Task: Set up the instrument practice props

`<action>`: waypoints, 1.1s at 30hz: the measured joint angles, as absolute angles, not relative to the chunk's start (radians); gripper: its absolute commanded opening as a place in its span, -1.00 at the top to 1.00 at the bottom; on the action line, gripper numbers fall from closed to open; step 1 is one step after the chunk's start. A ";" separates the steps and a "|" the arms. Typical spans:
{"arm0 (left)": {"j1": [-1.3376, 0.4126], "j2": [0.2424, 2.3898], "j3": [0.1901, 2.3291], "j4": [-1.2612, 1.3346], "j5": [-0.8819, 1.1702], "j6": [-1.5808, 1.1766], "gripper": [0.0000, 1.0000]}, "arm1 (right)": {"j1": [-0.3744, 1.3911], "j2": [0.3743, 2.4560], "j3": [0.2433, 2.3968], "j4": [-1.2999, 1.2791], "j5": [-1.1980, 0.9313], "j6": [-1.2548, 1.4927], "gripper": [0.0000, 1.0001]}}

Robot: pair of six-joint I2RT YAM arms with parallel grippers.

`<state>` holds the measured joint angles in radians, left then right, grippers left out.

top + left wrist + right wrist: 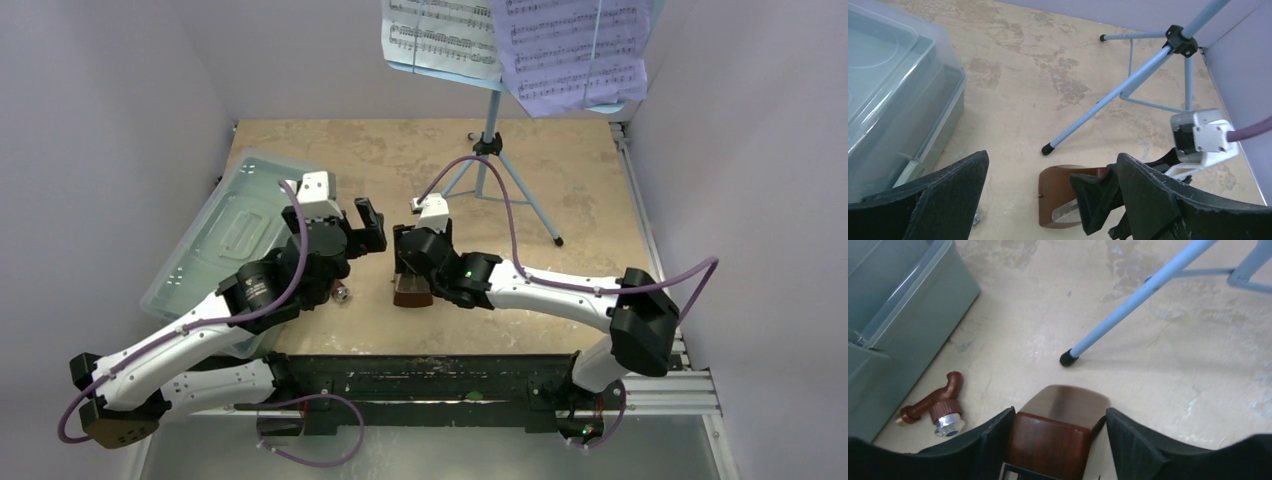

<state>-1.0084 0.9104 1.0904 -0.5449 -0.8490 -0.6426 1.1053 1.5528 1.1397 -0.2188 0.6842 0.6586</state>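
Mottled beige tabletop enclosed by plain lavender walls. Outboard of the left gripper's outer finger stands a clear plastic lidded box, lid on, its contents not discernible through the plastic. Left gripper: fingers spread wide, nothing between them. Just beyond the right gripper's left finger, beside the box wall, lies a small brown crank-shaped piece with a silver cap; its purpose cannot be established. Right gripper: fingers stand either side of the brown metronome, the left one apparently touching its flank and a pale sliver showing at the right one. Whether it is already pinched cannot be told. The metronome's lower part is cut off by the frame, and whether it stands upright or lies over is unclear, as is the seating of its clear cover. Assessment: a small, rigid, fairly light item with a glossy, likely slippery casing and tapering sides. It is best taken low across two flat faces, gently, since the cover may be loose or brittle. Ahead of the fingertips a leg of the light-blue music stand ends on its black foot, near the metronome but apart. Farther off, the stand's desk carries a white sheet-music page and a lilac sheet-music page, both cropped at the top edge.
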 measured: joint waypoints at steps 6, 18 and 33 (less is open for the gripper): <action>-1.008 0.928 1.066 -0.556 -0.837 -0.633 -1.00 | 1.093 1.442 0.993 -0.047 0.546 0.349 0.21; -1.007 0.857 0.878 -0.451 -0.632 -0.484 -1.00 | 0.790 1.337 0.897 0.039 -0.231 -0.134 -0.77; -0.905 0.904 0.852 -0.381 -0.360 -0.242 -1.00 | 0.788 1.260 0.814 0.101 -0.182 0.037 -0.98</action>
<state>-0.9047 0.9039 0.8516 -0.3813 -0.3603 -0.2420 0.7879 1.2598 0.8139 0.1013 -0.1818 0.0372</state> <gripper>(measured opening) 0.996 0.987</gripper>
